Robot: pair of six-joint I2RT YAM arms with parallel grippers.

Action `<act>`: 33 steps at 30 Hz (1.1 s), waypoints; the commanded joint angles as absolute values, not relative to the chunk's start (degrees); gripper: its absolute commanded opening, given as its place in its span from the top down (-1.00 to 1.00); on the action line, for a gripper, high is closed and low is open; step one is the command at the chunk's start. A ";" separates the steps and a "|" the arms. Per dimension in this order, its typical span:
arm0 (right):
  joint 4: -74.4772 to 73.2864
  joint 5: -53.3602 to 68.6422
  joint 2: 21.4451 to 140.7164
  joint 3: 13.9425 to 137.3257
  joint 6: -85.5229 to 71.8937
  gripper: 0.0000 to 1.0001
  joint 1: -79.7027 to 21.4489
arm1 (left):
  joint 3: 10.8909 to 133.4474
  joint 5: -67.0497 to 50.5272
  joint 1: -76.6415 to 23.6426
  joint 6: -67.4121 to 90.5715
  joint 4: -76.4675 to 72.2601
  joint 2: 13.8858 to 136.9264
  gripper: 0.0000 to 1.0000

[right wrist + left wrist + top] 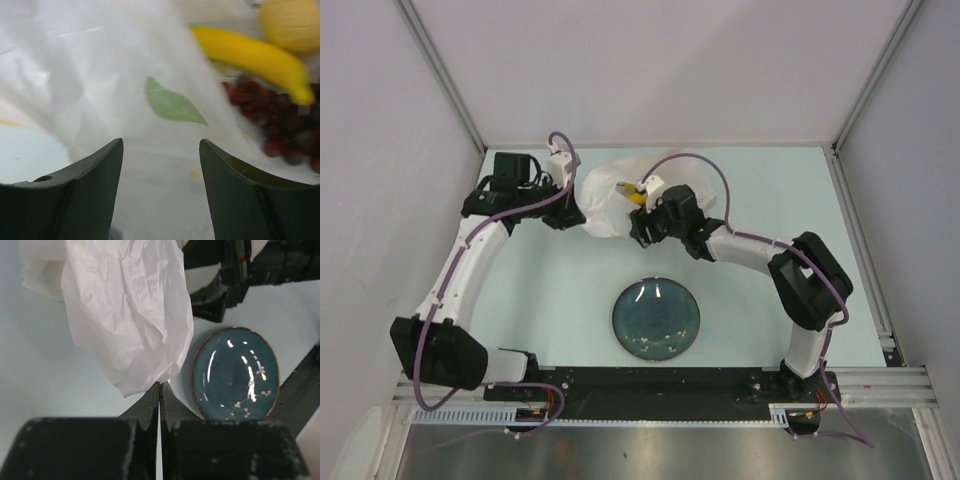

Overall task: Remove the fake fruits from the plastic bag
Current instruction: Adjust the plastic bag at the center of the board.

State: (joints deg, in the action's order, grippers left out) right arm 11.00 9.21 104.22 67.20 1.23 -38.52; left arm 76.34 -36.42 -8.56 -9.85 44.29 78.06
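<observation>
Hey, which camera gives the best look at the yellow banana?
The right wrist view: the banana lies large and clear beside the grape bunch, against the plastic bag. The top external view shows only a small yellow sliver; the left wrist view shows just the bag's wrinkled outside.

The plastic bag [605, 195] lies beyond the plate [656, 320]; a banana [632, 194] shows against it.

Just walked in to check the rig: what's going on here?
Two arms are working on a plastic bag of fake fruit. The left pincer is shut on the bag's edge, holding it. The right pincer is open at the bag's mouth, facing the banana, grape bunch and lemon inside. None is gripped yet; the plate lies nearby.
</observation>
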 commanded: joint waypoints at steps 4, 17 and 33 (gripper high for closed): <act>14.94 11.43 102.75 68.99 0.35 -0.37 -45.09 | 72.07 -26.98 -8.44 -19.34 47.03 69.17 0.99; 11.61 9.85 99.85 69.53 -1.32 -0.35 -34.46 | 73.92 -32.07 -8.44 -14.77 48.69 72.24 0.99; 10.20 13.70 87.01 55.71 -5.80 -0.39 -29.97 | 68.64 -35.77 -8.44 -14.15 50.63 70.92 0.99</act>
